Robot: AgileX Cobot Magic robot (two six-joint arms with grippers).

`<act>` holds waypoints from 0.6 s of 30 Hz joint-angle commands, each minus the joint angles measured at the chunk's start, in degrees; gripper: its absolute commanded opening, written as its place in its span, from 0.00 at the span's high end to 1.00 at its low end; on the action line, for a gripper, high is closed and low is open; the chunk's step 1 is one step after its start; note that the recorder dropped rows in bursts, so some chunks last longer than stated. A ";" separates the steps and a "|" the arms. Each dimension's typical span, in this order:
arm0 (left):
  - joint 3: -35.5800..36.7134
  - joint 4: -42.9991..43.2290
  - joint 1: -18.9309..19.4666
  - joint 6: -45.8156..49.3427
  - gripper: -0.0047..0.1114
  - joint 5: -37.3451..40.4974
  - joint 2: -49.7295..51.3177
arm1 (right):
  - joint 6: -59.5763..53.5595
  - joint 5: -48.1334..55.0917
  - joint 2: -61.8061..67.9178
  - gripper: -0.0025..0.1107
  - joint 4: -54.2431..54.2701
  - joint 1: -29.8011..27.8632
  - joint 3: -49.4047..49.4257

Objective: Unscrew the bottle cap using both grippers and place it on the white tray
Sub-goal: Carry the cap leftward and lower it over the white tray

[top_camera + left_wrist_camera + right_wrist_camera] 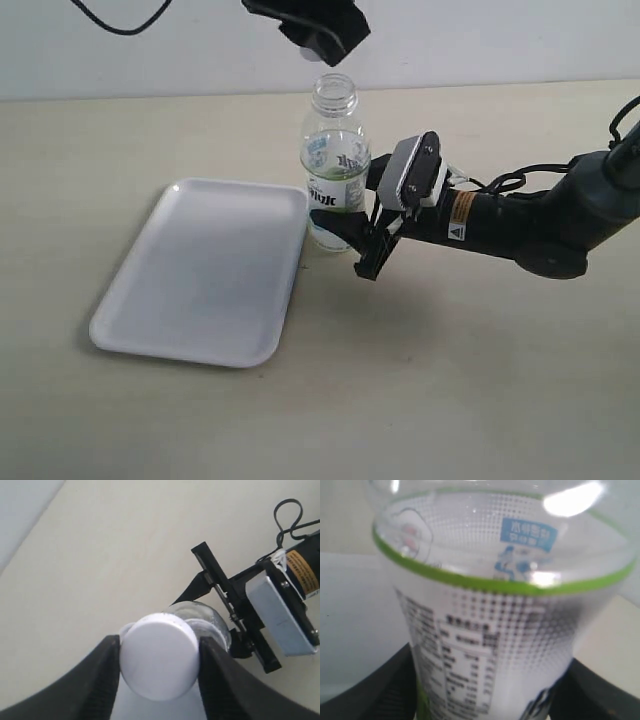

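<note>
One bottle [335, 165] upright, open neck up; cap [159, 656] in left claw [159, 649].

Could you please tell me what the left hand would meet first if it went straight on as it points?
Probably the bottle's open neck, just beyond the bottle cap the left hand grips; depth is unclear.

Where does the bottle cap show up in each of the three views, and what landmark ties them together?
Exterior view: the bottle cap is near the top edge, in the left pincer, just above the open neck of the bottle.
Left wrist view: clamped between the two black fingers, with the bottle behind it.
Right wrist view: not in it.
Shared landmark: the bottle, seen in all three; its label fills the right wrist view.
</note>
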 commanded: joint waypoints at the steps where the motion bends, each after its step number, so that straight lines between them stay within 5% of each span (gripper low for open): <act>1: -0.10 5.43 -0.10 2.74 0.96 -1.24 -3.72 | 3.25 5.24 0.31 0.97 -1.32 0.12 -0.01; 9: 1.58 7.59 0.60 10.48 0.96 5.63 -5.80 | 3.97 5.24 -0.59 0.97 -0.29 0.12 -0.01; 18: 17.18 2.27 5.58 13.96 0.96 0.64 -5.83 | 4.40 5.60 -0.59 0.97 -0.28 0.12 -0.01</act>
